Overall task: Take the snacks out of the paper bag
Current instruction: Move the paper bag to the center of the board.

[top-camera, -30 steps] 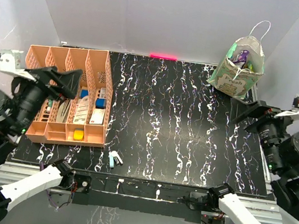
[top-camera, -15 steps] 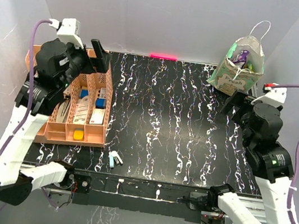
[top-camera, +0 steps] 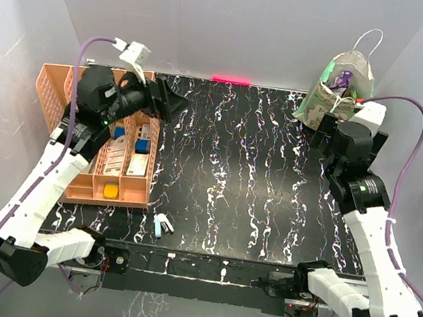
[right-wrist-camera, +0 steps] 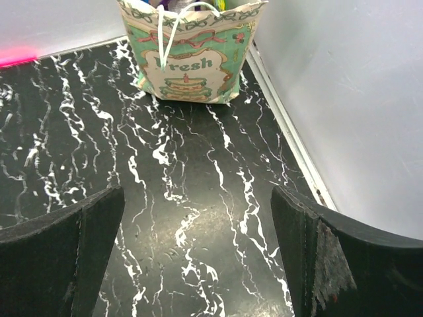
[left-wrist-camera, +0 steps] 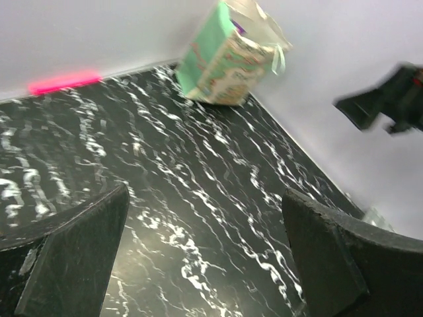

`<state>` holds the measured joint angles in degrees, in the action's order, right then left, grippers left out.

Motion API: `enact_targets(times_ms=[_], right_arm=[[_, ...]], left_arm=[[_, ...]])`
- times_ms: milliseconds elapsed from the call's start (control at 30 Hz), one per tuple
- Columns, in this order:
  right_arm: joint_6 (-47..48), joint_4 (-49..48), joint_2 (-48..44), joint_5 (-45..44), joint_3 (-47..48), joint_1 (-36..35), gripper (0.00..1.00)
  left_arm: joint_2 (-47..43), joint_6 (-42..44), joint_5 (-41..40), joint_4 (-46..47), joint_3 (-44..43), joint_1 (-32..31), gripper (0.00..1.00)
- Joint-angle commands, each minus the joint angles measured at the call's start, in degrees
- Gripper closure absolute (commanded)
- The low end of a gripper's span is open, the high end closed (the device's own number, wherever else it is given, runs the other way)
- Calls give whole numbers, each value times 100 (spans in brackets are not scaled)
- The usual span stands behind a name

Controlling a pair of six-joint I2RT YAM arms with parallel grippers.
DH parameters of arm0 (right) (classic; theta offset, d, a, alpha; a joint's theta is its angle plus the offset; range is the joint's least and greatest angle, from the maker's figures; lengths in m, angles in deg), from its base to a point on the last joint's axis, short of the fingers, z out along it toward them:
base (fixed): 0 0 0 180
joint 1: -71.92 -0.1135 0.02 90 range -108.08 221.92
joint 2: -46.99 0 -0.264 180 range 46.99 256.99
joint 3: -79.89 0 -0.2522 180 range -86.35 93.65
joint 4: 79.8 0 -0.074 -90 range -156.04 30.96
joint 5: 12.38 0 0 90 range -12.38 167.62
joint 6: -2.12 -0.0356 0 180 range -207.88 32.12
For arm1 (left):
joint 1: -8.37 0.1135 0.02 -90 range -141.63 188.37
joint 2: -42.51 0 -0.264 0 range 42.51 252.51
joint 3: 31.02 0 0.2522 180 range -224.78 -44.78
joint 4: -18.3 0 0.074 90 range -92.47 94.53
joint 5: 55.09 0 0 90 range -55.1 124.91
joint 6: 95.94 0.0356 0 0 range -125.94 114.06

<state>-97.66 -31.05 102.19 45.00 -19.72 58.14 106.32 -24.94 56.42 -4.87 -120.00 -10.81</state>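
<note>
Cream paper printed with green pictures and the word "Fresh" makes up the paper bag, which stands upright in the far right corner of the black marbled table, close to the right wall, with its mouth open and one white string handle up and the other hanging down over the front. At the mouth the snacks show as a bit of purple and green; how many packets are inside I cannot tell from above. The right gripper hangs in the air just in front of the bag, pointing at it, its two fingers spread wide with nothing between them. The left gripper is well apart from the bag, raised beside the orange slotted tray and aimed across the table toward the bag. Its fingers too are spread wide and hold nothing. The tray sits along the left edge with small blue and yellow items in its compartments. A pink strip lies at the foot of the back wall, and a small pale blue item lies near the near edge.
</note>
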Motion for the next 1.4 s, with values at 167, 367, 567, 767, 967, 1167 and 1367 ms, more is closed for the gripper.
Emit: enact_targets(times_ms=[167,367,567,767,967,1167,1367], right_arm=[[1024,-991,1094,-27,662,91,2],[1476,-924,2064,71,1562,199,1],[1534,-623,2913,197,2494,371,10],[1484,-495,3591,395,3021,710,27],[1342,-369,4052,592,3267,804,35],[1298,-510,4212,435,3102,846,46],[1234,-613,4332,301,2981,973,63]], left_arm=[[-244,292,712,1078,818,-765,2],[-307,455,435,1240,1237,-1023,2],[-346,529,148,1232,1573,-1130,2],[-446,708,-568,1071,1806,-1251,1],[-211,489,-533,1244,1951,-1287,2],[-88,435,-382,1325,1994,-1290,2],[-23,482,-427,1325,2005,-1284,2]])
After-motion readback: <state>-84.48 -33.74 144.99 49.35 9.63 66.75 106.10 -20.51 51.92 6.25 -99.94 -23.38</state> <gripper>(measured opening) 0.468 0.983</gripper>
